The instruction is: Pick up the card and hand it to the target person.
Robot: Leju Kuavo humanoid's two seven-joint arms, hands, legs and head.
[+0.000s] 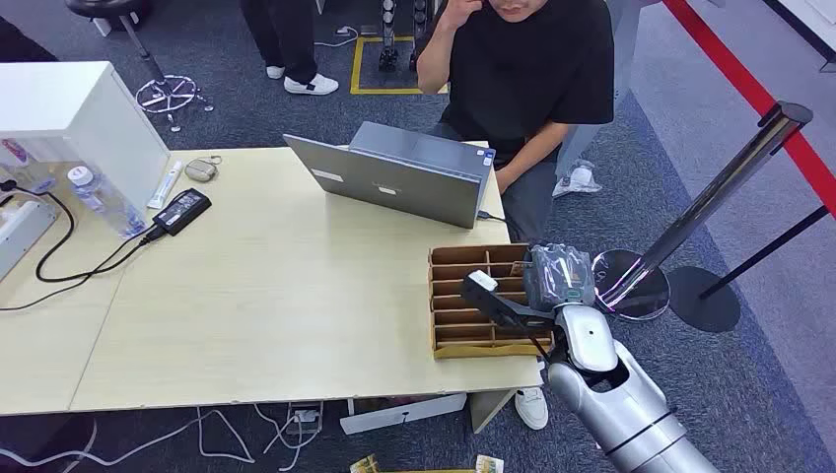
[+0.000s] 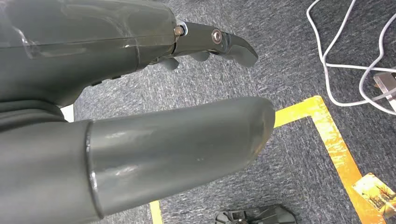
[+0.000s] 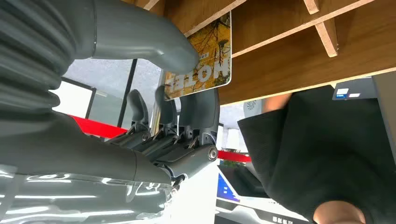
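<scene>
A pale wooden table (image 1: pixel 276 296) filled the left and centre of the head view. Behind it, at the top centre, sat a person in a black shirt (image 1: pixel 527 59) with an open grey laptop (image 1: pixel 399 177) in front of them. At the upper left stood a white box (image 1: pixel 69 113), and beside it lay a water bottle (image 1: pixel 104 202) and a black power adapter (image 1: pixel 182 210) with its cable. Near the table's right edge, lower right of centre, sat a brown cardboard organizer (image 1: pixel 473 301) split into slots.

The right hand (image 1: pixel 557 278) hung over the organizer's right side. In the right wrist view its thumb (image 3: pixel 154 35) and fingers (image 3: pixel 198 109) pinched the card (image 3: pixel 203 58), a yellow autumn-tree print, right against the organizer's wooden dividers (image 3: pixel 322 28). Large white letters on the card appeared upside down and read roughly "HOTEL", partly hidden; the smaller print was too small to read.

The left hand (image 2: pixel 140 107) hung above grey carpet with yellow floor tape (image 2: pixel 327 135) and white cables (image 2: pixel 345 60); its thumb and fingers were apart and held nothing. A second yellow card (image 2: pixel 376 191) lay on the carpet at the lower right of that view.
</scene>
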